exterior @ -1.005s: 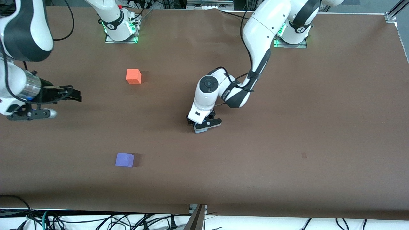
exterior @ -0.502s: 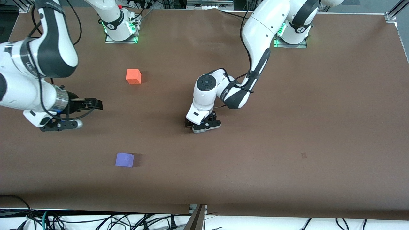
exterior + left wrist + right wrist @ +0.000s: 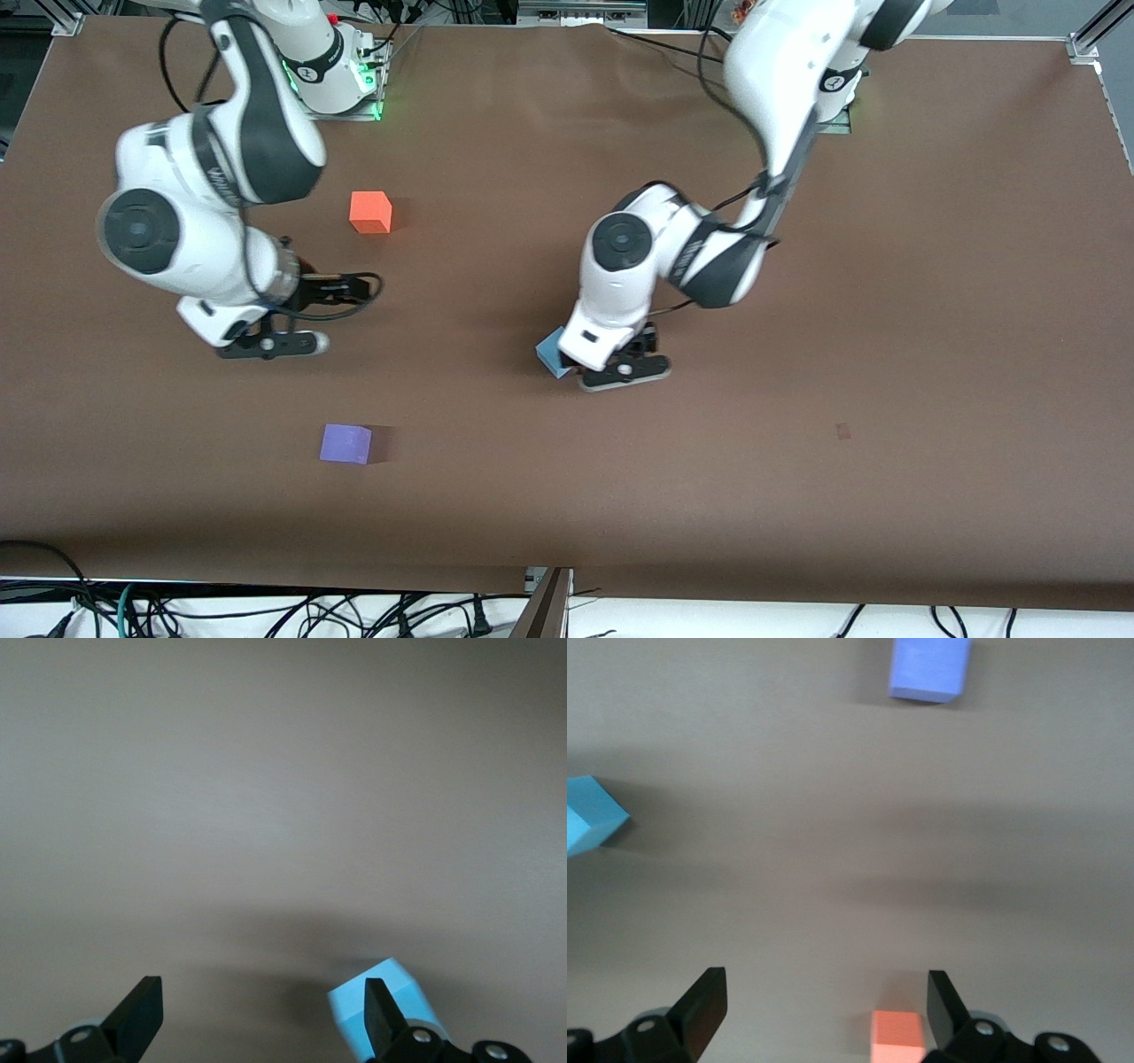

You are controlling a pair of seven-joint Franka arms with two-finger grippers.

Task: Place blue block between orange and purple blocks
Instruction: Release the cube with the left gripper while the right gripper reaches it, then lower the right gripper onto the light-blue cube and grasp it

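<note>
The blue block (image 3: 551,354) lies on the table near the middle, partly hidden by my left hand. My left gripper (image 3: 614,361) is open and empty just above it; in the left wrist view (image 3: 261,1014) the block (image 3: 399,986) sits outside one finger, not between the two. The orange block (image 3: 370,212) lies toward the right arm's end. The purple block (image 3: 345,443) lies nearer the front camera than the orange one. My right gripper (image 3: 357,286) is open and empty over the table between those two. The right wrist view (image 3: 824,1005) shows orange (image 3: 897,1034), purple (image 3: 930,666) and blue (image 3: 589,818) blocks.
A brown table (image 3: 886,310) carries only the three blocks. The arm bases (image 3: 337,84) stand along its edge farthest from the front camera. Cables (image 3: 266,611) hang below its edge nearest that camera.
My left gripper has lifted off the blue block and shifted toward the left arm's end, leaving the block on the table. My right arm has swung in from its end toward the orange and purple blocks.
</note>
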